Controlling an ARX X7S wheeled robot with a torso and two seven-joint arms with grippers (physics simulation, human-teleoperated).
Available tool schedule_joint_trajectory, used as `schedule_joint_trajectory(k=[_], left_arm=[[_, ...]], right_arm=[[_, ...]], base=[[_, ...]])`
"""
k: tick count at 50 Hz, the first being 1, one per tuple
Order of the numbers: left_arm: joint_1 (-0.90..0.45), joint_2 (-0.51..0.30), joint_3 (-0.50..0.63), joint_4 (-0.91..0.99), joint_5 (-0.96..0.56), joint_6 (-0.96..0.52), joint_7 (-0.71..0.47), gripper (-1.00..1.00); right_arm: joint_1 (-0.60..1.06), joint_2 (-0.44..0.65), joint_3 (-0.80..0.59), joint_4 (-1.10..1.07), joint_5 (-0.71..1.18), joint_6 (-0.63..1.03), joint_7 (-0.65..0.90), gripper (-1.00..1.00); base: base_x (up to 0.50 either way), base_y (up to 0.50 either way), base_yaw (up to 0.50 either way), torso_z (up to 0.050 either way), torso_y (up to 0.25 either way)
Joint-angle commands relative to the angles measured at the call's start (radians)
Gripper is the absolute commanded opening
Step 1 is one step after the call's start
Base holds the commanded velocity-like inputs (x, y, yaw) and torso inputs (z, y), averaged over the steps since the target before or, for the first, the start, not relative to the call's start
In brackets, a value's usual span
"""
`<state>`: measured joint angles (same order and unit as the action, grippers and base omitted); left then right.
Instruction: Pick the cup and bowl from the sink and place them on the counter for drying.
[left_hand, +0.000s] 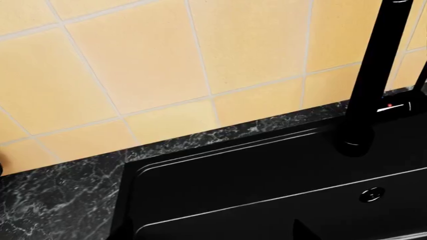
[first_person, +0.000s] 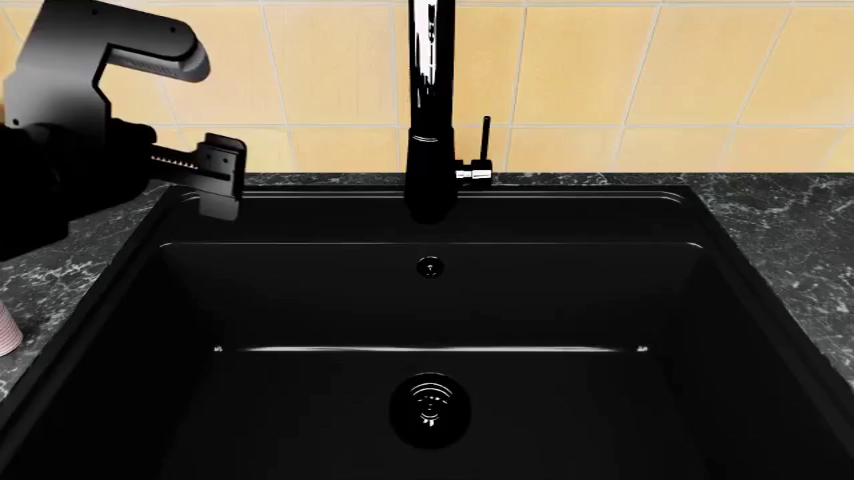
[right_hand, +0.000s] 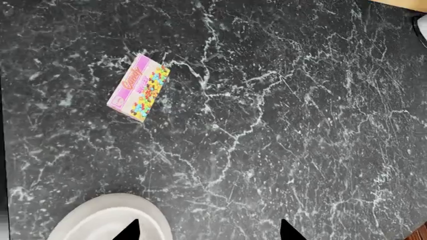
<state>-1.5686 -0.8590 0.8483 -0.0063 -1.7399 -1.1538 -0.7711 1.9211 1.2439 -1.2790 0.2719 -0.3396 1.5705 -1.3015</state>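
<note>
The sink (first_person: 120, 400) is a deep, matte black rectangular basin with a round drain (first_person: 430, 408) in its floor and a small overflow hole (first_person: 429, 266) in its rear wall. No cup or bowl lies inside it. A tall black faucet (first_person: 430, 110) rises from the sink's back ledge, with a thin lever at its side.

The counter (first_person: 801, 240) around the sink is dark marble with white veining, backed by pale yellow tiles (left_hand: 167, 55).

The cup (first_person: 7, 328) shows only as a pale pink sliver at the edge of the head view, standing on the counter just left of the sink.

The bowl (right_hand: 100, 220) is glossy white and round, only partly in the right wrist view, sitting on the counter. Apart from the bowl, on the same marble, lies a small pink box (right_hand: 139, 87) printed with coloured sweets.

The left gripper (first_person: 220, 180) hangs over the sink's rear left corner, above the rim; its fingers look spread with nothing between them.

The right gripper (right_hand: 207, 230) shows as two dark fingertips, set wide apart above the counter, one over the bowl's edge, and grips nothing.
</note>
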Motion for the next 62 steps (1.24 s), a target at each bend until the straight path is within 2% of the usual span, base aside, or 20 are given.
schedule_joint_trajectory(k=[1,10,12,14,15,22,39,62], left_arm=[[0.020,-0.002,-0.002,0.007,0.000,0.022,0.000,1.00],[0.023,-0.002,-0.001,0.007,0.000,0.026,0.001,1.00],[0.020,-0.007,-0.001,0.004,0.004,0.023,0.011,1.00],[0.020,-0.006,-0.001,0.004,0.004,0.024,0.011,1.00],[0.017,-0.004,0.001,0.002,0.004,0.022,0.011,1.00],[0.017,-0.010,0.001,0.005,0.003,0.021,0.011,1.00],[0.036,-0.008,-0.001,0.013,0.016,0.050,0.014,1.00],[0.038,-0.006,-0.003,0.019,0.020,0.065,0.019,1.00]], right_arm=[[-0.323,-0.135,0.629,-0.027,-0.458,0.000,-0.269,1.00],[-0.437,-0.211,0.855,-0.065,-0.489,0.000,-0.269,1.00],[-0.503,-0.223,0.916,-0.139,-0.513,0.000,-0.269,1.00],[-0.518,-0.266,0.980,-0.138,-0.534,0.000,-0.269,1.00],[-0.542,-0.308,1.058,-0.195,-0.554,0.000,-0.269,1.00],[-0.566,-0.451,1.191,-0.253,-0.602,0.000,-0.269,1.00],[-0.539,-0.669,1.270,-0.320,-0.696,0.000,-0.269,1.00],[-0.521,-0.798,1.256,-0.353,-0.704,-0.037,-0.220,1.00]], base=[[0.00,0.00,0.00,0.000,0.000],[0.00,0.00,0.00,0.000,0.000],[0.00,0.00,0.00,0.000,0.000],[0.00,0.00,0.00,0.000,0.000],[0.00,0.00,0.00,0.000,0.000],[0.00,0.00,0.00,0.000,0.000],[0.00,0.00,0.00,0.000,0.000],[0.00,0.00,0.00,0.000,0.000]])
